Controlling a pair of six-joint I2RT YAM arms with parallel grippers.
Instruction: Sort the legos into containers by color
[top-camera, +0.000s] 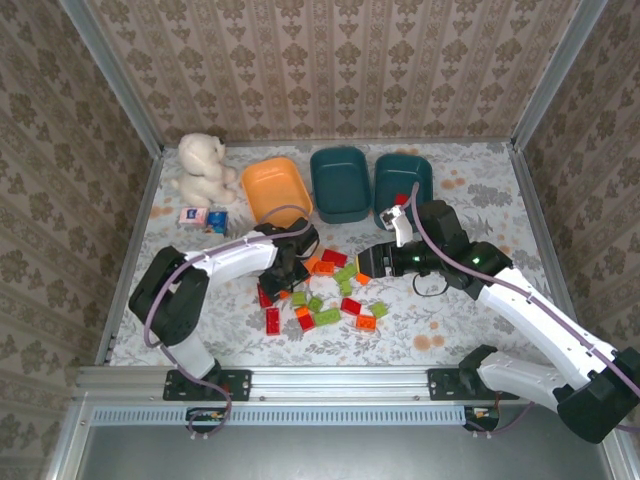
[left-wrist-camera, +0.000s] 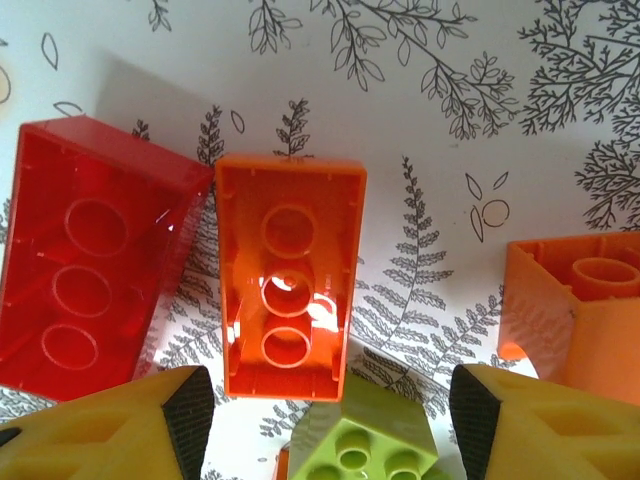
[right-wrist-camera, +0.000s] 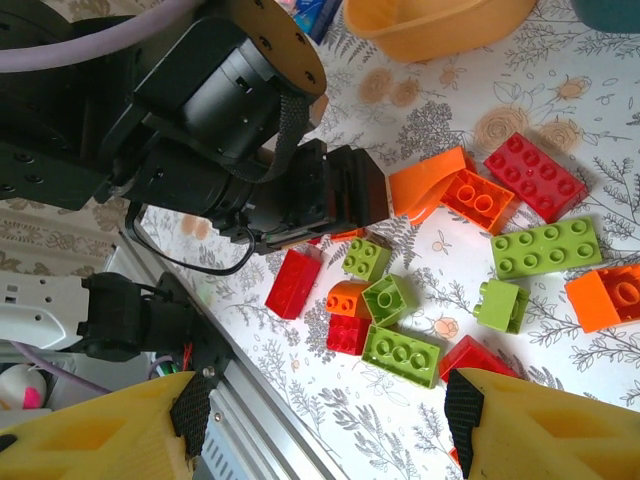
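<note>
Mid-table, toward the near edge, looking down on the legos (top-camera: 330, 290) lying scattered in red, orange and green. Along the far edge, spotting the orange tub (top-camera: 275, 190), a teal tub (top-camera: 340, 185) and a second teal tub (top-camera: 403, 180) in a row, apart from the pile. Watching the left arm (top-camera: 225, 262) and right arm (top-camera: 500, 285) reaching in from either side. Switching to the left wrist and getting detail lost from overhead: an upturned orange brick (left-wrist-camera: 290, 290) showing its hollow underside, just beside a clear red brick (left-wrist-camera: 90, 260). Reading the left pincer (left-wrist-camera: 330, 415) as partly open, gripping nothing, with a green brick (left-wrist-camera: 365, 445) between its fingertips, untouched. Switching to the right wrist: seeing the right pincer (right-wrist-camera: 327, 420) gaping about as wide, carrying nothing, hanging by the pile, facing the left arm's black wrist.
</note>
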